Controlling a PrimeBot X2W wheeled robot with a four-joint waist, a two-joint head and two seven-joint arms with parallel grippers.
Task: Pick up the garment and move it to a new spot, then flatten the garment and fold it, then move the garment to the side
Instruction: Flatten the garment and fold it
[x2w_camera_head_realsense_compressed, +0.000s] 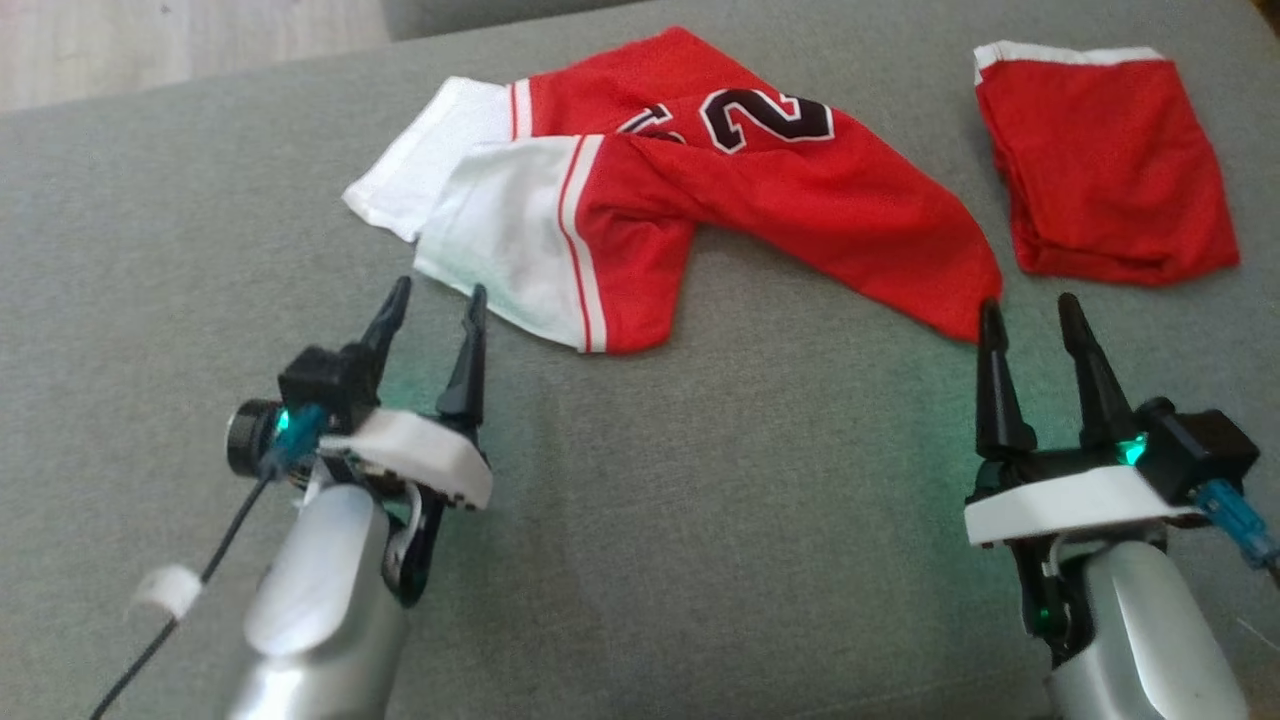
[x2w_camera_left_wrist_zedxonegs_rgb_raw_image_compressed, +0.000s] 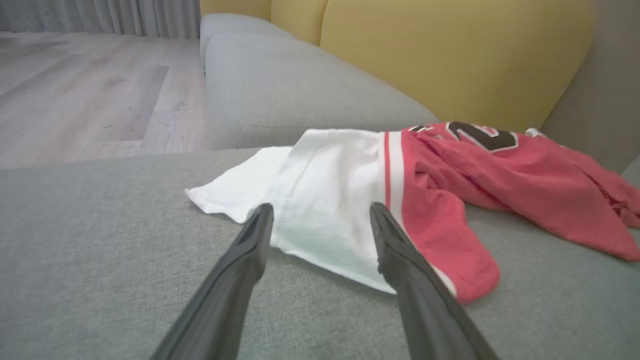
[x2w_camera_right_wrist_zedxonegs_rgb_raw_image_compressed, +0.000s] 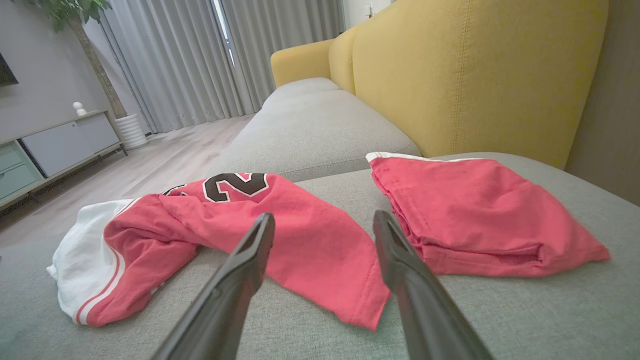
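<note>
The left gripper (x2w_camera_head_realsense_compressed: 440, 290) has its jaws fully apart and holds nothing, fingertips near the garment's white sleeve. The garment (x2w_camera_head_realsense_compressed: 720, 200), a crumpled red-and-white jersey, lies on the grey sofa seat (x2w_camera_head_realsense_compressed: 700, 520). The right gripper (x2w_camera_head_realsense_compressed: 1028, 302) is likewise wide and empty, just beside the jersey's red corner. A folded red cloth (x2w_camera_head_realsense_compressed: 1100, 170) lies farther right.
</note>
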